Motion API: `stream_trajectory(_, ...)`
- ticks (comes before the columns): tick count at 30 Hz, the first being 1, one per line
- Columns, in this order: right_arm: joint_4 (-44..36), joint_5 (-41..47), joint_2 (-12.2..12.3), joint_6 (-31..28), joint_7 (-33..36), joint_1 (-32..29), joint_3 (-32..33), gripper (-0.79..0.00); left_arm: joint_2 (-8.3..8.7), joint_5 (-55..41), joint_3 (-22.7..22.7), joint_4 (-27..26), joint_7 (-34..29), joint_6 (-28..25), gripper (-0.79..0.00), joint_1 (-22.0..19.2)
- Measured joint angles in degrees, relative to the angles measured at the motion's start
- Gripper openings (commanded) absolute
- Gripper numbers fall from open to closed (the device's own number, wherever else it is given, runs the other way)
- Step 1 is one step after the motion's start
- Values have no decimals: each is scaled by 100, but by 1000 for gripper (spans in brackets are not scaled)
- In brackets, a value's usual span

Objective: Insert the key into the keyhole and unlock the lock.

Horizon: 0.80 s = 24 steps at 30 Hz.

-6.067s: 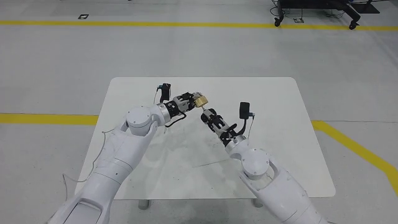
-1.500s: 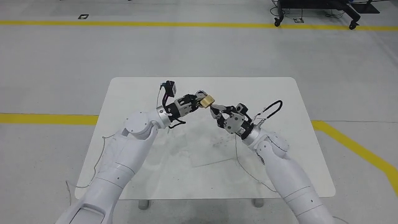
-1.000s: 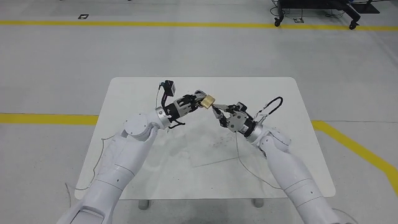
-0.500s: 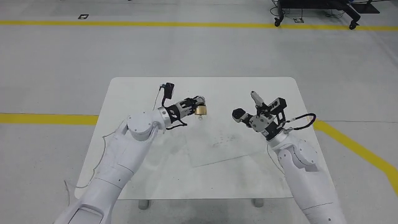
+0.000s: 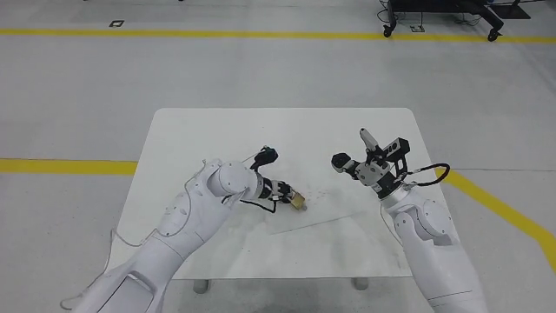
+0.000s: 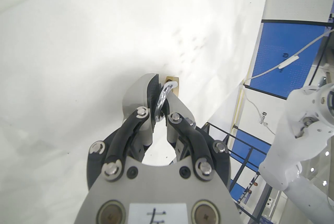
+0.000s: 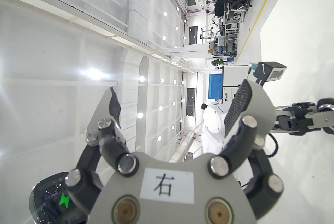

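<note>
A small brass padlock (image 5: 297, 201) with a silver shackle (image 6: 162, 98) rests low on the white table (image 5: 217, 130), near its middle. My left gripper (image 5: 283, 196) is shut on the shackle, and the brass body (image 6: 174, 86) peeks out beyond the fingertips, touching or nearly touching the tabletop (image 6: 78, 26). My right gripper (image 5: 353, 150) stands open and empty to the right of the lock, well apart from it and raised above the table. In the right wrist view my right gripper (image 7: 180, 93) points up at the room, its ribbed pads (image 7: 236, 105) spread wide.
Faint dark scuff marks (image 6: 186, 46) dot the tabletop just beyond the lock. The table's right edge (image 5: 434, 191) runs close behind the right arm. A small black camera block (image 7: 271, 71) sits on the left arm, seen from the right wrist.
The left gripper carried the padlock from up near the table's back middle down and forward to the tabletop. The right gripper pulled away to the right and opened.
</note>
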Motion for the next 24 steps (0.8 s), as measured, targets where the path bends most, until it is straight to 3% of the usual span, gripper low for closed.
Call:
stream_trajectory(1, 0, 0, 0, 0, 0, 0, 0, 0, -15, 4, 26, 38, 3, 7, 0, -23)
stream_trajectory(10, 0, 0, 0, 0, 0, 0, 0, 0, -53, -43, 43, 56, -102, 125, 0, -86)
stream_trajectory(15, 0, 0, 0, 0, 0, 0, 0, 0, 124, -413, -527, -549, 183, 5, 0, 341)
stream_trajectory(19, -36, -245, -5, -243, -214, -7, -81, 0, 396, -303, -1261, -1593, 569, -219, 0, 1049)
stream_trajectory(24, -155, -1104, -46, -1492, -945, 23, -97, 0, 794, 1036, -2431, -3883, 1390, -294, 0, 2393)
